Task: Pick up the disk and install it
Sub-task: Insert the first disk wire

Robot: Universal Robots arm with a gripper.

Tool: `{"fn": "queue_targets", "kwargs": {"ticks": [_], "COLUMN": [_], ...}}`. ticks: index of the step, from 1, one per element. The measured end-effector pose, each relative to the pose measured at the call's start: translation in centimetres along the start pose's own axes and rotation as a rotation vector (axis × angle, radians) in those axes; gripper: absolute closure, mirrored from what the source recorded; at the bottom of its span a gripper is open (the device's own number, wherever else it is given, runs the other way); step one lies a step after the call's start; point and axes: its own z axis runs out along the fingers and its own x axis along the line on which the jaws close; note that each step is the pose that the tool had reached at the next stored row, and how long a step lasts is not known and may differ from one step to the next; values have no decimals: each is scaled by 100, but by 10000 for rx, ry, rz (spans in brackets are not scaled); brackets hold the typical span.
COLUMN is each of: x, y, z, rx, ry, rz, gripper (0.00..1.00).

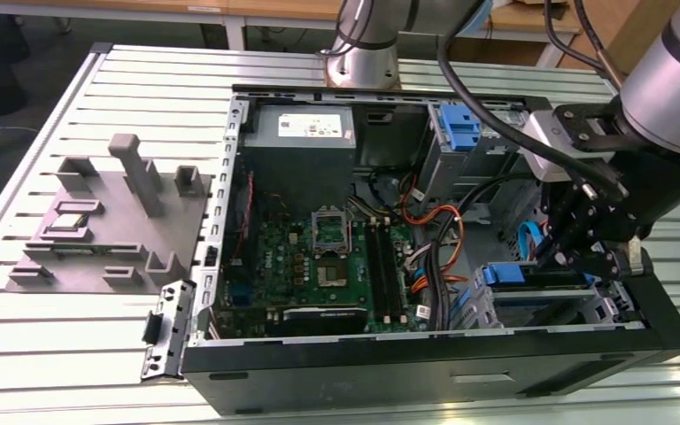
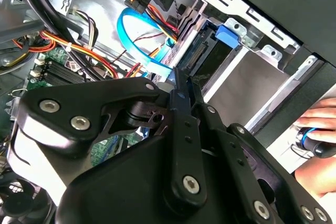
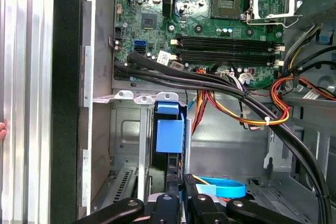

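The disk (image 1: 537, 276) sits in the drive cage at the front corner of the open computer case (image 1: 435, 354), on the exterior view's right, with its blue rail on top. In the first wrist view the disk (image 3: 169, 129) stands edge-on in the metal bay, its blue tab facing me. The second wrist view shows the disk (image 2: 208, 62) deep in the cage with its connector end showing. My gripper (image 1: 576, 257) hangs over that cage. Its black fingers are shut together, and the gripper (image 2: 181, 85) (image 3: 182, 183) has its tips right at the disk's near edge.
A motherboard (image 1: 316, 266), a grey power supply (image 1: 305, 128) and bundled cables (image 3: 220, 85) fill the case. A looped blue data cable (image 2: 134, 38) lies beside the cage. A hand (image 2: 315, 116) rests outside the case wall. A grey fixture (image 1: 104, 221) stands on the slatted table.
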Motion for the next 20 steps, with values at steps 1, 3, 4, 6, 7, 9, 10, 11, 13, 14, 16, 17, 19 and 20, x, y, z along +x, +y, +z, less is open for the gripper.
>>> {"fn": "queue_targets", "kwargs": {"ticks": [1,3,4,6,7,9,10,11,13,14,16,17,19,20], "x": [5,5,5,5,5,6,5,5,6,6,6,6,7,7], "y": [0,0,0,0,0,1,1,1,2,2,3,3,3,4], "z": [2,3,5,8,13,29,35,35,37,48,61,62,63,69], "rx": [0,0,0,0,0,4,6,7,7,7,7,7,8,7], "ry": [-1,2,1,2,1,-1,1,2,4,-1,5,6,6,7], "rz": [1,0,0,0,0,-1,-1,-1,-1,0,0,-1,0,0], "gripper": [84,84,84,84,84,84,84,84,84,84,84,84,84,84]}}
